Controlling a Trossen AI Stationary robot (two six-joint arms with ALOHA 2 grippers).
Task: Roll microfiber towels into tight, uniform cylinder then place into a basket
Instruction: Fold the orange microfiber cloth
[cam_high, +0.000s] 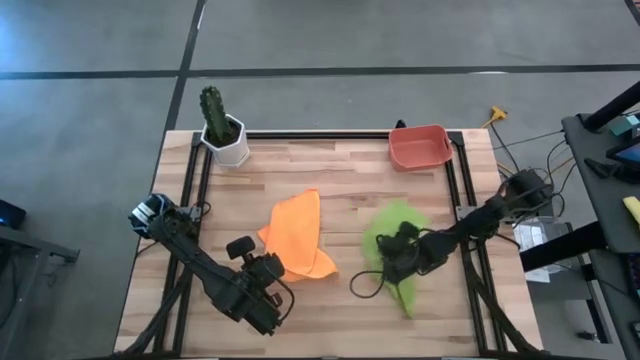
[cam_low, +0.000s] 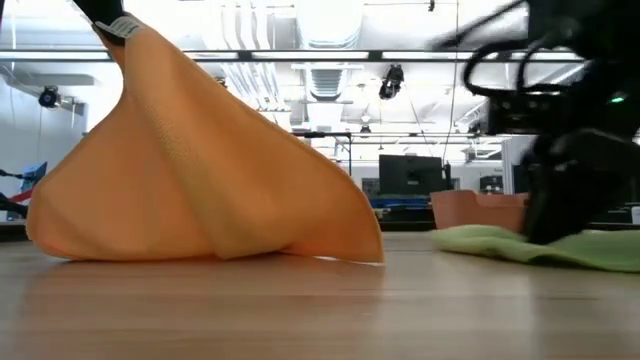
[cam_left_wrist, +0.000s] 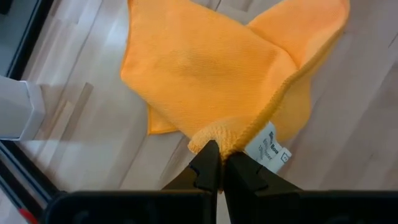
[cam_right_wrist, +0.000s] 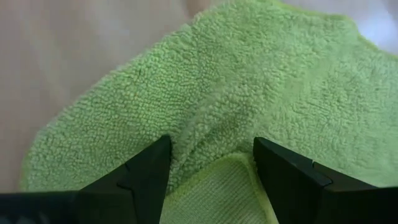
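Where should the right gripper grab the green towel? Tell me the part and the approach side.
Probably from above, at the raised fold of the green towel lying flat on the table. The right gripper hangs open right over it, fingers on either side of the ridge. A side approach would meet only thin flat cloth.

Two towels mid-table, one (cam_high: 297, 235) left of other (cam_high: 395, 250); basket (cam_high: 418, 147) behind right, cactus pot (cam_high: 228, 140) behind left

Environment: robotics laboratory. Beyond the wooden surface (cam_low: 300, 310), monitors (cam_low: 408, 176) occupy workstations beneath exposed ceiling ducting (cam_low: 330, 75); grey concrete floor (cam_high: 90, 120) surrounds the surface, cables (cam_high: 530, 140) beside it.
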